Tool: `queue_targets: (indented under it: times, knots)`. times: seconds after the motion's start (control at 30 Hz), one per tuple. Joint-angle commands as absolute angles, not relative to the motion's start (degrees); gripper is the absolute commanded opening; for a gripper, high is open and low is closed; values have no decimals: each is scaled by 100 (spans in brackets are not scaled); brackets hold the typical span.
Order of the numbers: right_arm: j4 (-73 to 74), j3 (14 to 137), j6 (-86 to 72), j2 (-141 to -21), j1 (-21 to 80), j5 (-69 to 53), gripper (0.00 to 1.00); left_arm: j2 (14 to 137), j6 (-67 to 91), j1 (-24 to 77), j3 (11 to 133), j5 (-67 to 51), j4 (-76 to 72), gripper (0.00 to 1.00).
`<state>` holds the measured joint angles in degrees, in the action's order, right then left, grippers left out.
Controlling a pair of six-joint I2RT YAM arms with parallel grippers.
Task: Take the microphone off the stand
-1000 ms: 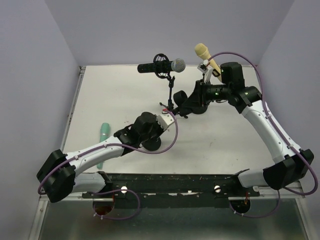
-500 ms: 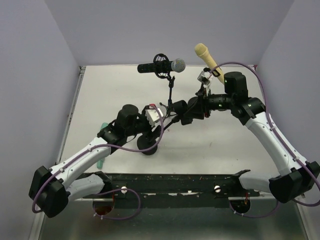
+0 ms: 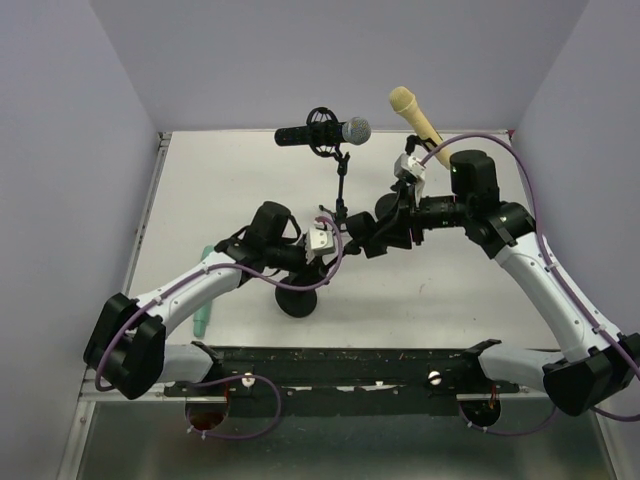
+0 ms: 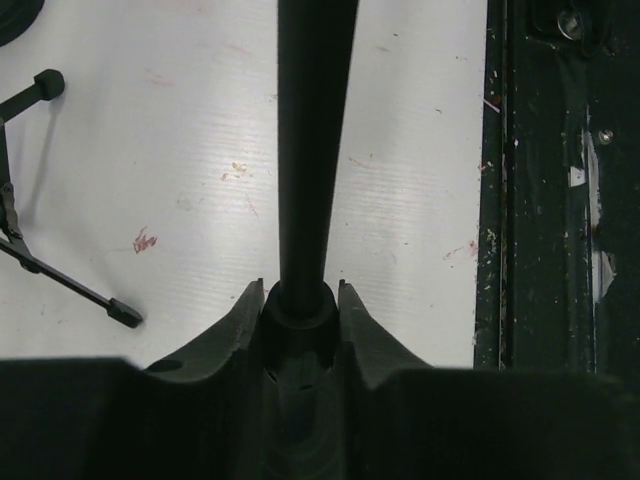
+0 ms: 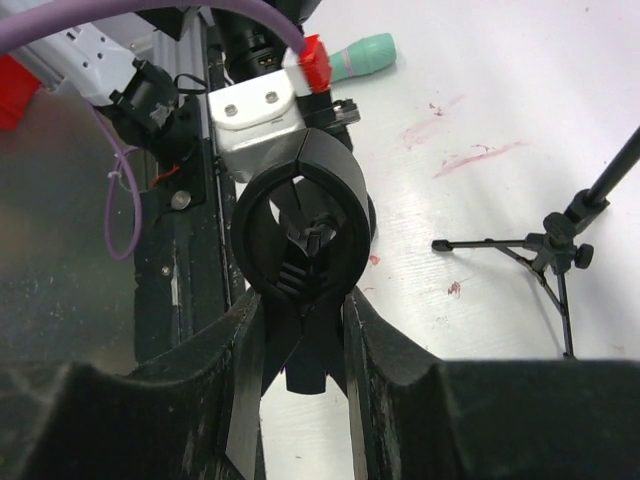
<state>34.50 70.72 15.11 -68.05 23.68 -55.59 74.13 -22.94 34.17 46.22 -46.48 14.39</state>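
A black microphone (image 3: 322,133) with a silver grille sits in a shock mount on a tripod stand (image 3: 341,195) at the back. A yellow microphone (image 3: 413,113) stands up behind my right arm. My left gripper (image 3: 322,242) (image 4: 300,295) is shut on the black pole (image 4: 314,150) of a round-base stand (image 3: 297,301). My right gripper (image 3: 360,235) (image 5: 300,300) is shut on that stand's black clip (image 5: 300,215), whose ring holds nothing. A teal microphone (image 5: 361,57) lies on the table, partly hidden by my left arm in the top view (image 3: 202,320).
The tripod's legs (image 4: 62,282) spread on the white table beside my left gripper, and show in the right wrist view (image 5: 540,255). The black frame rail (image 3: 340,360) runs along the near edge. Lilac walls close the left, back and right.
My left arm has swung, its gripper now slightly nearer, still on the pole. My right gripper has shifted slightly nearer with the clip. The round base has moved a little nearer.
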Motion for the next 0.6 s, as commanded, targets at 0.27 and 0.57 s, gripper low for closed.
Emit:
queue_targets:
  times: [0.27,0.57]
  knots:
    - [4026,7604,-1642,-7831,2303,-4017,1,6090,-1371,5141,3700,904,-967,0]
    - [3648,7137,-627,-7507,2303,-4595,1,6074,-1546,4993,4042,-927,313,74]
